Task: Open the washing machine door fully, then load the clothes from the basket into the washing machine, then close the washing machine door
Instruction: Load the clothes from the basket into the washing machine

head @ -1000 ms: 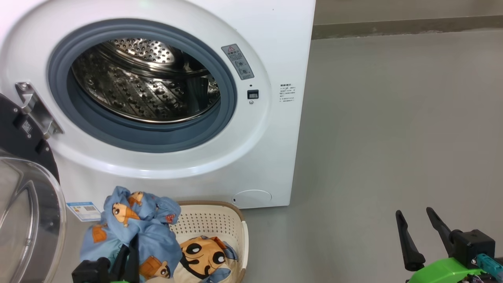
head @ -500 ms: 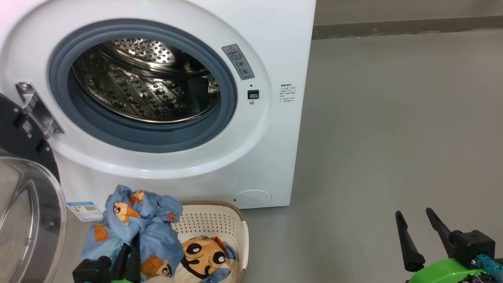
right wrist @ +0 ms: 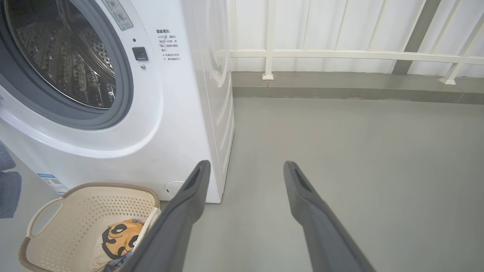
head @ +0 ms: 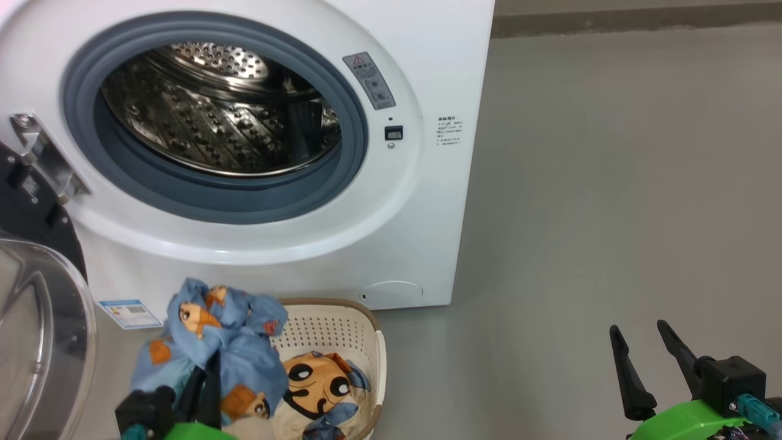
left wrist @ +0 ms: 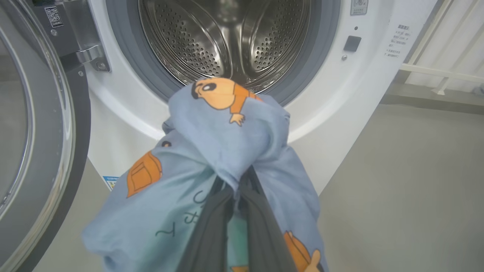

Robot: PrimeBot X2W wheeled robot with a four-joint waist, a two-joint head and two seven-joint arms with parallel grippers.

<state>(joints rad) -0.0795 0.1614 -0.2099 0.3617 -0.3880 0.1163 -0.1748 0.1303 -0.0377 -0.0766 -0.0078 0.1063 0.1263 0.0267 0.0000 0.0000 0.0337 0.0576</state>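
The washing machine (head: 427,201) stands with its mouth wide open, the steel drum (head: 214,110) bare inside the grey gasket (head: 244,205), and the washing machine door (head: 36,342) is swung right out on the machine's hinge side. At the foot of the machine, just below the opening, sits the basket (head: 333,327). Above the basket's hinge-side end, the left gripper (left wrist: 236,185) has its two dark fingers pinched tight on a fold of the light blue garment (head: 238,360). The cloth bunches above the fingertips and drapes down around them, held up in front of the machine's lower panel, under the lip of the opening; whether its hem clears the basket I cannot tell. The orange and cream garment (head: 314,382) lies in the basket, cartoon eyes up. Out past the machine's latch-side corner, the right gripper (head: 638,330) hovers over the grey floor (head: 611,183), fingers spread wide, holding nothing.
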